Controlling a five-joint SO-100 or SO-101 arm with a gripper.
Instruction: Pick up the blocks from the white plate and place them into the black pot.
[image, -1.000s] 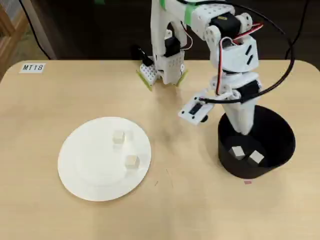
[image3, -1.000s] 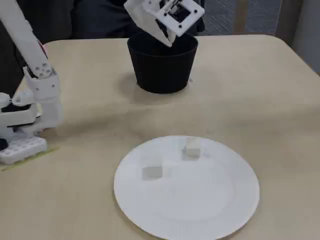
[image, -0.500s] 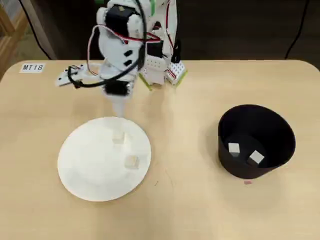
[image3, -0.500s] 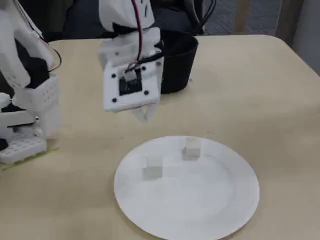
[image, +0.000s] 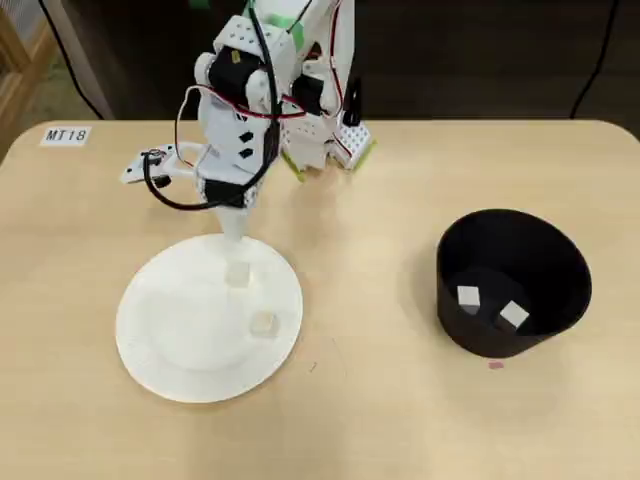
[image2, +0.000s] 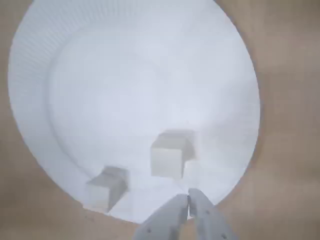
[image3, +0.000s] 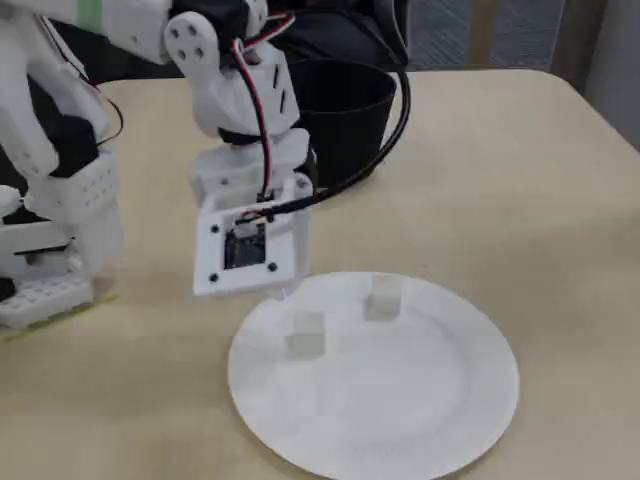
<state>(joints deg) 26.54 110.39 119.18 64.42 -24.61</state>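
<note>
The table (image: 420, 420) was a light beige wood-look top with rounded corners, evenly lit, shadows soft. A small white label reading "MT18" (image: 66, 134) sat near its far left corner in the overhead view. Beyond the far edge lay dark floor; wooden furniture (image: 20, 50) showed at upper left.

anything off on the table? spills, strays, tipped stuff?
Nothing stands out. Two blocks sit on the white plate, two more inside the upright black pot. None on the bare table.
</note>
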